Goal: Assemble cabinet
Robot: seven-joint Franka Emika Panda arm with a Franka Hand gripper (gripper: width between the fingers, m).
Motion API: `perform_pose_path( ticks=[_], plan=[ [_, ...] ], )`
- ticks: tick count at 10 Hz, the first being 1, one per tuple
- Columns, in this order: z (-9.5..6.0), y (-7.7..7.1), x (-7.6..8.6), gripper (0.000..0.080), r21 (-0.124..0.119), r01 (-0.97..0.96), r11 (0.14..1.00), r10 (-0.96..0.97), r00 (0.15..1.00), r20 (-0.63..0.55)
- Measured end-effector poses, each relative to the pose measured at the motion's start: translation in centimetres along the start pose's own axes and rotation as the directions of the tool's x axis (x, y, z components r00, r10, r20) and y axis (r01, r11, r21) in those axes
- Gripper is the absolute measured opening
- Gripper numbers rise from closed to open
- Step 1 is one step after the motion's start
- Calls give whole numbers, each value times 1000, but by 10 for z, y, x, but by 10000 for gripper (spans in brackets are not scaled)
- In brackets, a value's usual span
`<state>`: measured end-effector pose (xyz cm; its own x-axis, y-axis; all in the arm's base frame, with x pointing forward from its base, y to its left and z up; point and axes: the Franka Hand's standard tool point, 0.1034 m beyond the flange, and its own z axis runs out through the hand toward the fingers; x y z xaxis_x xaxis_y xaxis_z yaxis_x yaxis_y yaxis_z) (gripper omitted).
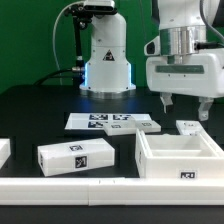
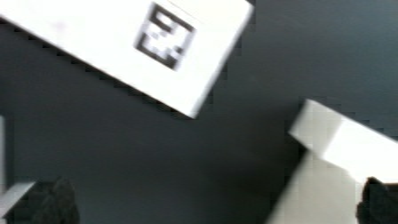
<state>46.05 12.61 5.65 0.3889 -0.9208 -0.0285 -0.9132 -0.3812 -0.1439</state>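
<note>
The cabinet [image 1: 180,157] is a large hollow white box at the exterior view's front right, open side up, with a tag on its near face. My gripper [image 1: 184,106] hangs above and just behind it, open and empty. In the wrist view the gripper [image 2: 212,205] shows two dark fingertips [image 2: 45,205] wide apart over the dark table. A white face with one tag [image 2: 160,40] and a white corner [image 2: 347,140] lie below; I cannot tell which parts they are.
A long white block [image 1: 75,155] with two tags lies at the front left. The marker board [image 1: 113,122] lies mid-table. A small white tagged part [image 1: 187,127] sits behind the cabinet. A white rail [image 1: 70,186] runs along the front. The robot base [image 1: 106,60] stands behind.
</note>
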Motion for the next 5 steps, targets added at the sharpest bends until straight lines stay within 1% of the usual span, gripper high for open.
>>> perform_pose_path(
  ticks=[1,2,3,4,5],
  plan=[
    [5,15,-9,797,-24,-167,986,167,986,3],
    [7,19,-15,797,-32,-237,971,237,971,3],
    [7,18,-15,797,-28,-292,956,292,956,7],
    [7,18,-16,797,-27,-387,922,388,922,12],
    [9,19,-18,797,-29,-402,915,403,915,13]
  ],
)
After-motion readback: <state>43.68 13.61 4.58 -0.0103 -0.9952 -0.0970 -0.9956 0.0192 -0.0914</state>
